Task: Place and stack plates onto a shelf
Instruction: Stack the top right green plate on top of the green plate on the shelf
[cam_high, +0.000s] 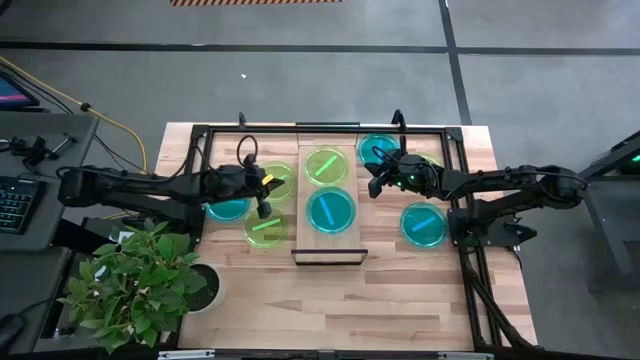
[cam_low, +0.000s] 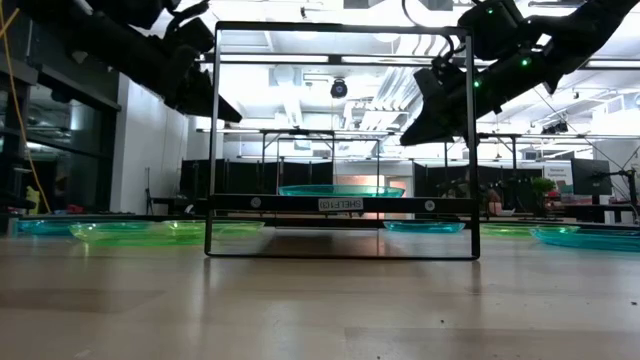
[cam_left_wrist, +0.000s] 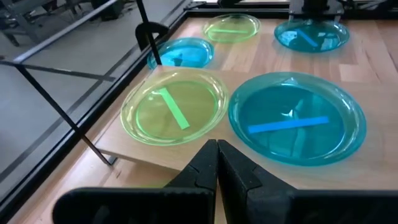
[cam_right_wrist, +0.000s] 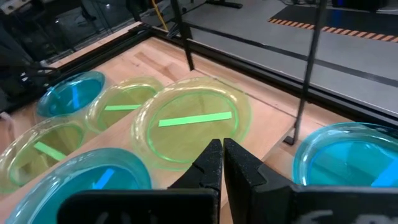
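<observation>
With both hands (cam_high: 262, 192) (cam_high: 377, 176) closed and empty, we count two translucent plastic plates (cam_high: 326, 166) (cam_high: 330, 210) on the light-wood shelf (cam_high: 328, 246) between them, several remaining on the desk (cam_high: 380, 300).

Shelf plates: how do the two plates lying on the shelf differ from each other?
The yellow-green plate sits on the far half of the shelf, and the cyan-blue plate on the half nearer the shelf's bare end. Colour differs, and each stripe matches its own plate: green on one, blue on the other. Both are round, translucent, lie flat side by side, unstacked, and look alike in size.
</observation>
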